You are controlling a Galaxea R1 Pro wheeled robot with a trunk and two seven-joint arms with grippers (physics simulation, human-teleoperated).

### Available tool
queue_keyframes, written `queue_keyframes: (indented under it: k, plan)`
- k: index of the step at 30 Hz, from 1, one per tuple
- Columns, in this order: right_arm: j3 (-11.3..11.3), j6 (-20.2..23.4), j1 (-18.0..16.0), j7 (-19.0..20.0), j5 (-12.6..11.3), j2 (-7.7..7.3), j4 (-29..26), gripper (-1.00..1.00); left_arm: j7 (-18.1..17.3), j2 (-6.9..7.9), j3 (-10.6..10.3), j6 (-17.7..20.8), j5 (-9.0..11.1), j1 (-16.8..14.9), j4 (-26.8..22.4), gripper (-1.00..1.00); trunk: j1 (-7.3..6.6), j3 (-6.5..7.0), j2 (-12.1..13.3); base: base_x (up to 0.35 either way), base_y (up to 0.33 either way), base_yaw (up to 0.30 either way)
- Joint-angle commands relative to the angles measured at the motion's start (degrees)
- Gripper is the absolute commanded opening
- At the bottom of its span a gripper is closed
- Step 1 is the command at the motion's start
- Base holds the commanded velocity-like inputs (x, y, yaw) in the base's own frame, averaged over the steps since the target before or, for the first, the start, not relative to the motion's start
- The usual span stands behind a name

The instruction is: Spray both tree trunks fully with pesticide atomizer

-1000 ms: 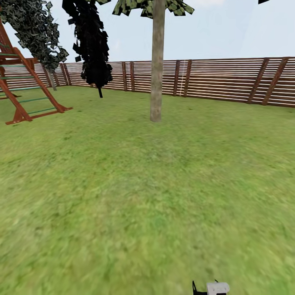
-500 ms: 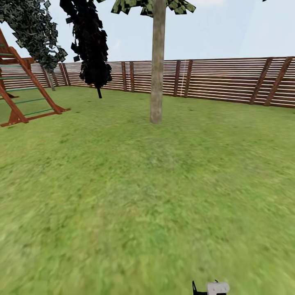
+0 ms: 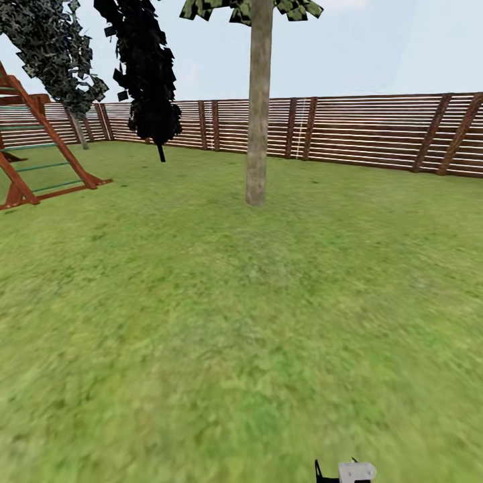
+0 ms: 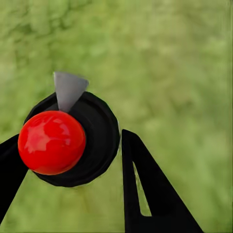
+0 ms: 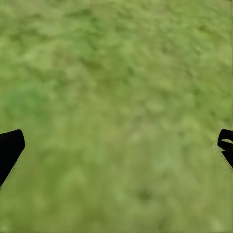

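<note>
In the left wrist view my left gripper (image 4: 70, 153) is shut on the pesticide atomizer (image 4: 90, 131), a black round body with a red ball top and a grey nozzle. Its black fingers (image 4: 145, 189) press both sides of it, above grass. My right gripper (image 5: 116, 145) is open, with its two fingertips far apart over bare grass. In the head view one tree stands ahead in the garden. Its tree trunk (image 3: 257, 127) is a straight, pale grey-brown column several metres away, and its leafy crown (image 3: 248, 8) is cut off by the frame's top.
A brown slat fence (image 3: 376, 131) rings the lawn (image 3: 221, 322). A black column-shaped tree (image 3: 144, 74) and a dark-leaved tree (image 3: 54, 47) stand at the back left. A red-brown wooden play frame (image 3: 40, 157) stands at the left. A white-and-black robot part (image 3: 349, 471) shows at the bottom edge.
The whole head view has shifted a little: the play frame slid toward the left edge and the trunk's base sits slightly lower. This is camera motion. The robot part at the bottom kept its place.
</note>
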Motion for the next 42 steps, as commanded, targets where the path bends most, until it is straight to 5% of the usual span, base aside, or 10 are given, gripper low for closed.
queue_keyframes:
  k: [1, 42]
  plan:
    - [0.41, -0.04, -0.04, -0.6, 0.24, 0.02, 0.05, 1.0, 0.09, 0.02, 0.47, -0.21, -0.57, -0.04, 0.06, -1.0, 0.03, -0.05, -0.02, 0.339, 0.0, 0.0]
    - [0.41, -0.04, -0.04, -0.6, 0.25, 0.02, 0.05, 1.0, 0.09, 0.02, 0.47, -0.21, -0.56, -0.04, 0.04, -1.0, 0.03, -0.05, -0.02, 0.339, 0.0, 0.0]
